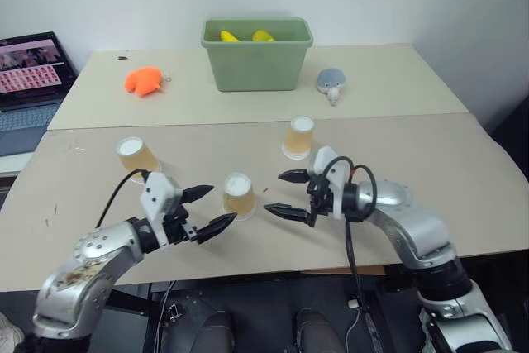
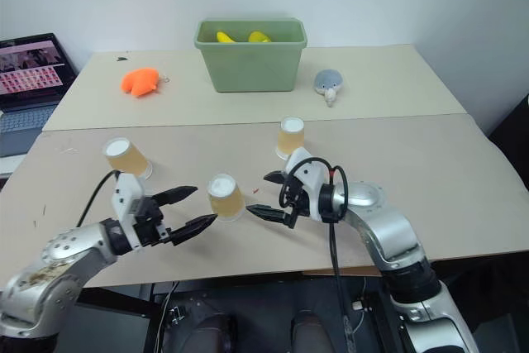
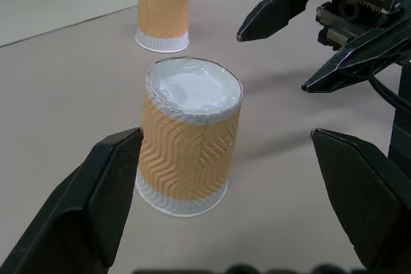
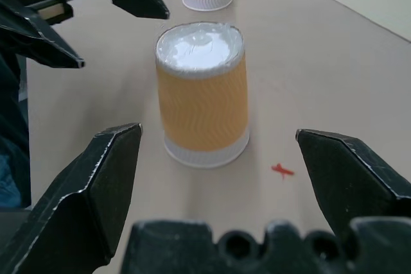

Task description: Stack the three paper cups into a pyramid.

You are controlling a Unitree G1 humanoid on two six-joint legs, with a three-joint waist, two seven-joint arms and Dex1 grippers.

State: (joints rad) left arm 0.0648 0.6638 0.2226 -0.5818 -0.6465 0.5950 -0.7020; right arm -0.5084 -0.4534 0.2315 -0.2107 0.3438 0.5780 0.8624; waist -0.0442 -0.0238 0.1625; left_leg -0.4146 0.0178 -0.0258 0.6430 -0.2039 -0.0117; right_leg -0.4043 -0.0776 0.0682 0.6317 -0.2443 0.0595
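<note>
While both fingers gape beside the middle cup (image 1: 237,196), head views show the bin (image 1: 257,55)

Middle cup (image 1: 238,196) between both pincers

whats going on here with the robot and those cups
A two-armed robot is working on three small tan-orange paper cups, all standing upside down and apart on the beige table; none is stacked yet. The left claw and right claw are both open and face each other on either side of the middle cup, neither touching it. The other two cups stand off to the left and farther back on the right. A green plastic bin sits behind.
</note>
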